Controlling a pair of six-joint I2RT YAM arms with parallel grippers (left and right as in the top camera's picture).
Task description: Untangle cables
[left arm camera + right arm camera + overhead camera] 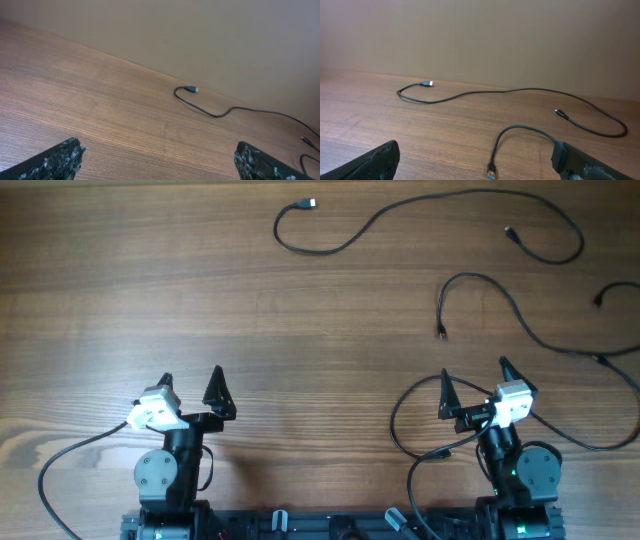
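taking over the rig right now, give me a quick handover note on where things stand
Left end effector: open, empty, parked near its base.
Right end effector: open, empty, also near its base.
Long cable: lies alone along the far side of the table, crossing nothing.
Second cable: right half of the table, running off the right edge.
Third strand: at the right edge, mostly out of view.
Done: the strands lie spread out, not in a knot.
Left: check the right edge, where the second cable meets other strands; I cannot tell whether they are tangled there.
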